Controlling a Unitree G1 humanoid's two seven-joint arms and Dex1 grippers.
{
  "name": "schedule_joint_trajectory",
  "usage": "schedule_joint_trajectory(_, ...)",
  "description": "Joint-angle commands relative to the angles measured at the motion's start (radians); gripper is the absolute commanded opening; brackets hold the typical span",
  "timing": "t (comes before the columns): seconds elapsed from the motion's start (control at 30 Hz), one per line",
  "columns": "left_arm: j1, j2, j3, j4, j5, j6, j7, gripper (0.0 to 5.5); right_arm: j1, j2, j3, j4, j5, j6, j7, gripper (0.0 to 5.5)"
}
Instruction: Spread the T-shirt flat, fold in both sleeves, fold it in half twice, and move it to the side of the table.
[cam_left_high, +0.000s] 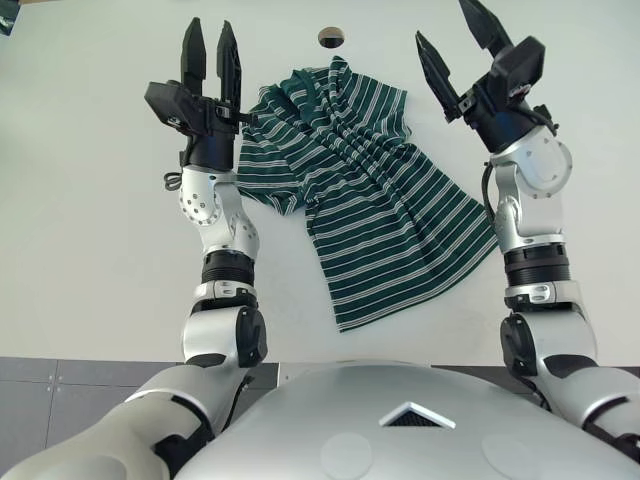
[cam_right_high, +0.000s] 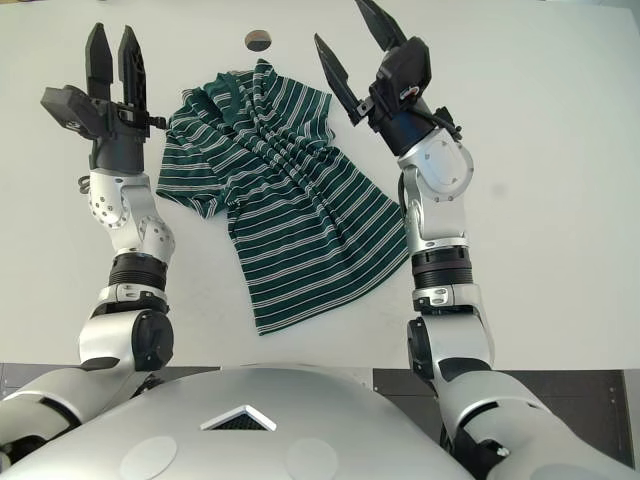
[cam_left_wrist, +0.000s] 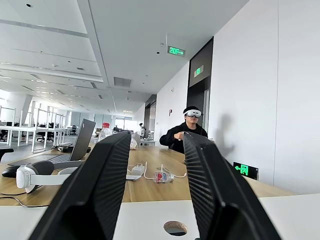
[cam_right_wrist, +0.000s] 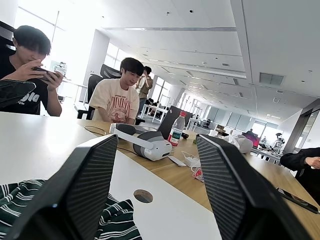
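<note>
1. Counting the clothes gives one T-shirt (cam_left_high: 350, 200), dark green with thin white stripes. It lies rumpled and slantwise on the white tabletop (cam_left_high: 90, 250), its wide end nearest the robot.
2. One small round hole (cam_left_high: 330, 37) sits in the tabletop just past the T-shirt's far end.
3. There are two grippers, each with two black fingers (cam_left_wrist: 90, 200).
4. The left gripper (cam_left_high: 211, 25) stands at the T-shirt's left edge and points away from the robot. Its fingers are nearly parallel with a narrow gap between them, and they hold nothing.
5. The right gripper (cam_left_high: 443, 20) stands off the T-shirt's far right side. Its fingers are spread wide and also hold nothing.
6. The T-shirt's sleeves are hard to tell apart among the folds. A bunched lobe on the left may be one of them, and the neck opening cannot be made out for certain.
7. In the head views the left gripper's body overlaps the T-shirt's left edge, so whether the two touch cannot be told.
8. In the right wrist view only a corner of the T-shirt shows, cut off behind one finger and the frame edge.
</note>
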Motion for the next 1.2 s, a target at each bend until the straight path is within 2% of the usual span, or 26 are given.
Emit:
schedule_joint_trajectory(0.03,0.017,0.012,0.002,-0.015,0.004,0.007,-0.002,1.92,-0.013,-0.003,0.012,0.003,-0.019,-0.003,0.003,2.89)
schedule_joint_trajectory(0.83,0.045,0.007,-0.006,-0.112,-0.026,0.058,-0.027,1.92,0.001,-0.009,0.048,-0.044,-0.037,0.002,0.005,2.89)
schedule_joint_trajectory(1.13,0.032,0.026,-0.040,-0.085,0.083,0.033,0.014,1.92,-0.007,-0.010,0.065,0.007,-0.097,-0.044,-0.017,2.89)
schedule_joint_trajectory(1.2,0.030,0.041,-0.030,-0.074,0.101,0.032,0.034,1.92,-0.023,0.000,0.071,0.046,-0.108,-0.062,-0.020,2.61)
